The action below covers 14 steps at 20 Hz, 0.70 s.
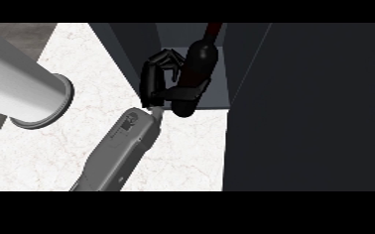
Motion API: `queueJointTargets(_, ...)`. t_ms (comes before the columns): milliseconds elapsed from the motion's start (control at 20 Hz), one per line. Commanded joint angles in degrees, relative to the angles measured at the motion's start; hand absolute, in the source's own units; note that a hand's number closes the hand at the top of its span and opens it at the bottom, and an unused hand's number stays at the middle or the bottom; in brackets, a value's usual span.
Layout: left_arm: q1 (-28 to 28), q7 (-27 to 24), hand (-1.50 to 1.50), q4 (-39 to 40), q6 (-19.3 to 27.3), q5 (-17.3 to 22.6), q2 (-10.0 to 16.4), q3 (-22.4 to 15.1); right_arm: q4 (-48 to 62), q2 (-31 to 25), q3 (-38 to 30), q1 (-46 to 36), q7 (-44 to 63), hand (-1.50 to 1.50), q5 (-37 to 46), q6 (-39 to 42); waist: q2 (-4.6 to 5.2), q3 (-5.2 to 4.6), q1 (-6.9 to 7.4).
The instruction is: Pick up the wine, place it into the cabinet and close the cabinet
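The dark wine bottle [199, 64] leans with its red-topped neck pointing up into the open cabinet [164, 34] and its base near the cabinet's front edge. My left hand [154, 79] is shut on it from the left. The thumb lies across the bottle's lower body and the fingers curl behind it. Its grey forearm [121, 151] comes up from the lower edge over the white marble counter [66, 153]. My right hand does not show.
The cabinet's dark open door [300, 109] fills the right side of the view, close beside the bottle. A thick pale cylinder stands at the left edge, on the counter. Another dark cabinet panel [124, 42] stands left of the opening.
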Motion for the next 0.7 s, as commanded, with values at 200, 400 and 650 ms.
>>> queueJointTargets(200,-6.83,1.79,1.50,7.96,-0.34,-1.48,-0.14,4.16,-8.94,0.17,1.16,3.23,4.08,-1.50,-4.99,-0.24,-0.08,0.01,-0.08)
queueJointTargets(400,-13.34,-1.12,1.50,16.24,0.54,3.27,-0.34,4.31,-6.90,1.05,1.58,3.52,2.07,-1.50,-5.34,0.20,0.22,-0.01,-1.25)
queueJointTargets(650,-15.24,-6.48,1.50,22.62,-3.17,0.56,0.35,8.84,-6.85,0.18,0.98,1.72,3.14,-1.50,-5.93,0.28,0.22,-0.01,-0.67)
